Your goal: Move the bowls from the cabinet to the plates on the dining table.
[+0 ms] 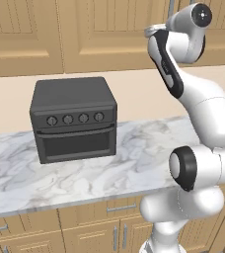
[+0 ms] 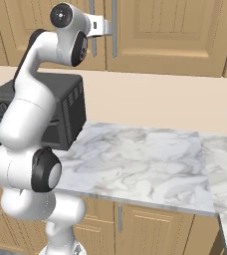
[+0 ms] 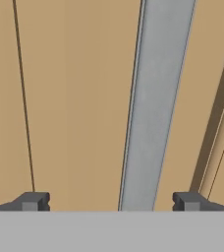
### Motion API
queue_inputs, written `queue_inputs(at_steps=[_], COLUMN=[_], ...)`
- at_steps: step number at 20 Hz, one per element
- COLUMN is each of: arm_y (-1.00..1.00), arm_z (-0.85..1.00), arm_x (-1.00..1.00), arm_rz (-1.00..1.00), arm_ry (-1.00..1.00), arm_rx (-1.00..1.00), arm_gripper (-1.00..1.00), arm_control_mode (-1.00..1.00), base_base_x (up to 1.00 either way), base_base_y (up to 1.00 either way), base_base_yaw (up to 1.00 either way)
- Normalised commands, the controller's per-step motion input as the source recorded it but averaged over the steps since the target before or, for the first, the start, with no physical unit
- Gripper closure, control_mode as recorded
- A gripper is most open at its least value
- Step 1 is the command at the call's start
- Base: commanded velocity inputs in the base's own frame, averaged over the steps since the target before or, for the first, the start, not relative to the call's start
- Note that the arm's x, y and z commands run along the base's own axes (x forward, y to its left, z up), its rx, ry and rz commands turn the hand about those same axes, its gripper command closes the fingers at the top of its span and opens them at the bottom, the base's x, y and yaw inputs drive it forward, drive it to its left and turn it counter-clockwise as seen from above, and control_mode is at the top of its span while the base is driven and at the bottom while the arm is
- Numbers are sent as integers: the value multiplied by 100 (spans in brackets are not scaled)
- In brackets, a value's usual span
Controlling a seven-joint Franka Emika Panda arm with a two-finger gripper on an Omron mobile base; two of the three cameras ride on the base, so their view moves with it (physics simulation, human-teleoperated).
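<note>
Two dark fingertips (image 3: 33, 202) stand far apart at the bottom of the hand view, one on each side of a silver bar handle (image 3: 155, 103) that runs up the middle of the picture between them. The gripper (image 3: 111, 202) is spread as wide as it goes and holds nothing; the handle sits in the gap between the fingers, and no contact with either finger can be made out. Behind the handle is the light tan wood of the cabinet (image 3: 74, 98), with a thin dark seam down the door panel on one side and a darker edge on the other. In the right base view the white hand (image 2: 98, 25) reaches up against the wall cabinet (image 2: 170, 35), at the pair of long vertical silver handles (image 2: 114, 30) where two doors meet, and both doors are shut. The arm (image 2: 31, 99) rises in a tall bend from the lower left of that view. In the left base view the arm (image 1: 198, 118) rises from the lower right, and its upper part reaches the cabinet (image 1: 109, 34) at the top right. Below the cabinet a marble counter (image 1: 134, 163) carries a black oven (image 1: 74, 118) toward its left end, set back near the wall. Under the counter's front edge are tan drawer fronts (image 1: 119, 210) with short silver handles.
</note>
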Motion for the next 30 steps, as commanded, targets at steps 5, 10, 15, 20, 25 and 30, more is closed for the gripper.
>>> queue_inputs(at_steps=[5,10,15,20,25,30], arm_y=[0,2,13,49,62,57], arm_z=[-22,-20,-20,-28,-33,-20], arm_x=[31,25,24,17,-1,-12], arm_rz=[1,1,0,0,0,0], arm_ry=[-3,-2,0,2,3,3], arm_rx=[4,4,3,-3,-8,-7], arm_gripper=[100,100,100,100,100,100], arm_control_mode=[-100,-100,-100,-100,-100,-100], base_base_x=[0,0,0,0,0,0], base_base_y=[0,0,0,0,0,0], base_base_yaw=[0,0,0,0,0,0])
